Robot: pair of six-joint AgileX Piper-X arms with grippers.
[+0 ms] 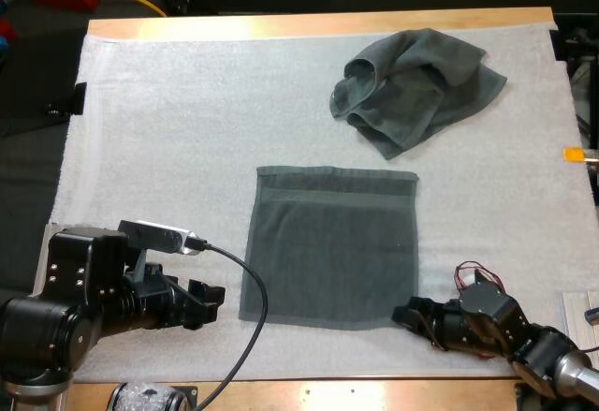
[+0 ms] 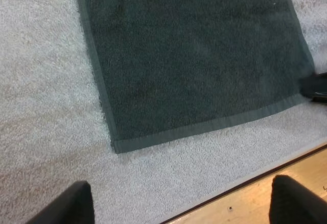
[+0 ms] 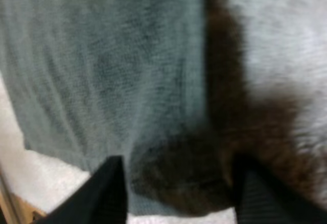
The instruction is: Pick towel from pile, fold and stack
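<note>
A dark grey-green flat towel [image 1: 328,247] lies spread out, roughly square, just below the middle of the high view. It rests on the white mat [image 1: 178,130] that covers the tabletop [image 1: 281,25]. Its hems run straight, and its near edge sits close to the mat's near side. Toward the upper right of the frame, well apart from it, sits a crumpled towel [image 1: 416,88] of the same colour, bunched into folds with a loop of cloth at its left end.

The left pincer [image 1: 211,300] comes in at the lower left of the frame, high over the mat and just beside the flat towel's lower left corner, clear of the cloth. Seen from its own wrist camera, its two black fingers [image 2: 66,203] stand wide apart over bare mat with nothing between them, so it is released.

The right pincer [image 1: 404,315] is at the lower right of the frame, its tip at the flat towel's lower right corner. Its own wrist camera shows its fingers [image 3: 110,188] spread apart close over the towel's edge, a dark shadow between them, and no cloth pinched, so it is released too. Whether the tips touch the cloth I cannot tell.
</note>
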